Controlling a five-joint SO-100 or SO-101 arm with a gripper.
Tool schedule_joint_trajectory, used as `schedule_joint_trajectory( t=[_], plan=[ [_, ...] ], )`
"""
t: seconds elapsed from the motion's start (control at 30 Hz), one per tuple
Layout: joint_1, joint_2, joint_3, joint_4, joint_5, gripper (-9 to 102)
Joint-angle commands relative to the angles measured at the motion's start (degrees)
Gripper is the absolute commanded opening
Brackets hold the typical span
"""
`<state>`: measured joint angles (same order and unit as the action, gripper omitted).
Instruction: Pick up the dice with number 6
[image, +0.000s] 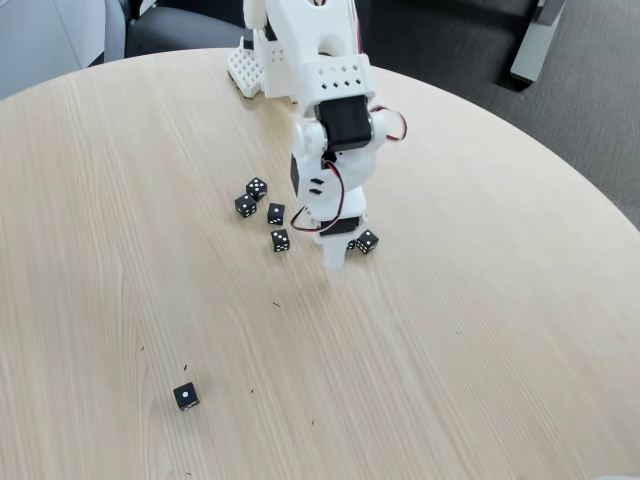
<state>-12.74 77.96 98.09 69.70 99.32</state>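
Fixed view. A white arm (325, 120) with black servo blocks and red wiring reaches down from the top centre of the frame onto a round, light wood-grain surface (470, 340). The gripper (335, 258) points straight down, its tip touching or just above the surface. Its white finger ends in a narrow point; whether the jaws are spread or pressed together cannot be told from this angle, and nothing is seen held between them.

A group of four small black dice with white pips lies just left of the gripper. The uppermost die (257, 188) shows a face with several pips and may be the dice with number 6, but the pips are too small to count with certainty. Next to it, lower left, sits a second die (245, 206). A third die (276, 213) lies to the right of that one, and a fourth die (280, 240) lies below it, nearest the gripper tip.

A fifth die (367, 241) rests just right of the gripper, close beside the finger.

A lone die (185, 396) showing a single pip sits well apart, toward the lower left of the surface.
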Motion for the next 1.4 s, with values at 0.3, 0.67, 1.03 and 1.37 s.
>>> schedule_joint_trajectory(
  t=[0.3,0.67,1.03,1.37],
  plan=[
    [-0.8,0.5,-1.2,-0.6,-4.0,27],
    [-0.9,0.6,-1.2,-5.1,-5.6,26],
    [-3.6,0.8,-1.2,-4.3,-5.5,29],
    [-8.3,1.3,-1.2,-4.8,-6.6,29]
  ],
)
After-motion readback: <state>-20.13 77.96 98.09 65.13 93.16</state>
